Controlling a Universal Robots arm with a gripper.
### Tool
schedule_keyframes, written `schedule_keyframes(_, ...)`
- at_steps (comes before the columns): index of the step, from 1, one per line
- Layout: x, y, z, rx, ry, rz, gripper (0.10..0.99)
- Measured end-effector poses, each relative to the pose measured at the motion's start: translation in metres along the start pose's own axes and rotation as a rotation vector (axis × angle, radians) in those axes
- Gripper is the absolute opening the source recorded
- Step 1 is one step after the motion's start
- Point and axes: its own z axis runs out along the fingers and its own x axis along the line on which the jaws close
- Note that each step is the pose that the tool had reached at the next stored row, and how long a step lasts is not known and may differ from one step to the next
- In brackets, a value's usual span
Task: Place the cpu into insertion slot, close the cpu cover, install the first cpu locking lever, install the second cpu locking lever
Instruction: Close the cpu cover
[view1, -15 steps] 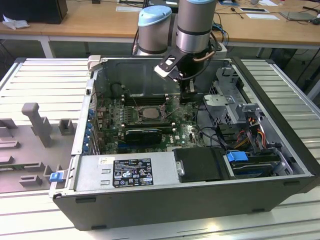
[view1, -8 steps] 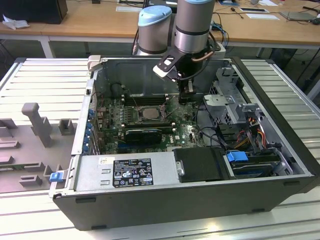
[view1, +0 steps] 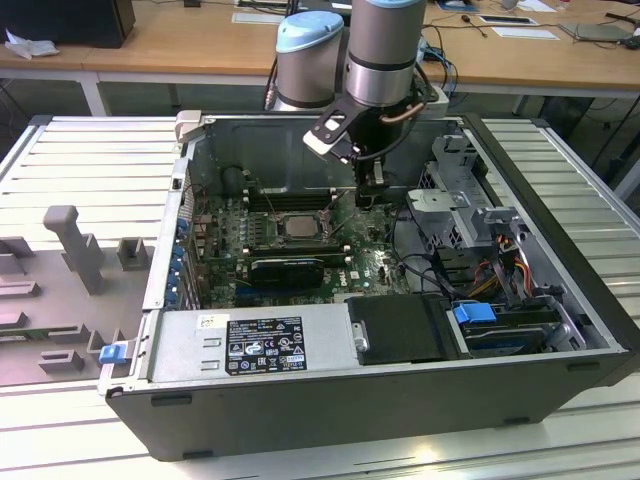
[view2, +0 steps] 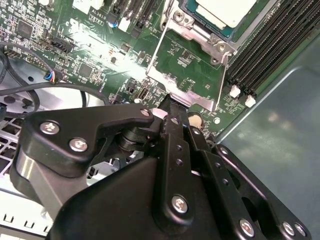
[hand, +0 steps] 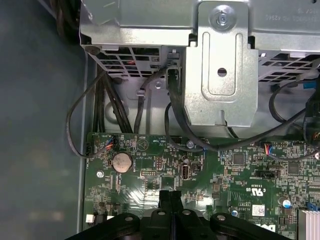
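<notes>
Inside the opened computer case (view1: 330, 400), lying on its side on a slatted metal table (view1: 90, 160), my pincer (view1: 372, 195) hangs over the green motherboard (view1: 370, 265), just to the exterior view's right of the socket. My two fingers are drawn together, with no gap between them in the first wrist view, where the pincer (hand: 170, 194) points at the board near a round coin battery (hand: 121, 161) and below a grey metal drive cage (hand: 220, 75). The cpu (view2: 225, 10), pale face up, sits in the insertion slot (view2: 200, 30) beside the long black memory slots (view2: 270, 45). The cpu cover (view2: 197, 100) is swung open off the chip, green board showing through its cut-out. In the second wrist view my pincer's (view2: 169, 102) tip is at the cover's free edge; I cannot tell whether I pinch that plate or merely touch it
</notes>
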Motion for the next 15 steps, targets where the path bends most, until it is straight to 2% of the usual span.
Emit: schedule_keyframes(15, 0.0002, -0.0056, -0.0003, 0.000, 0.0000, 0.000, 0.106)
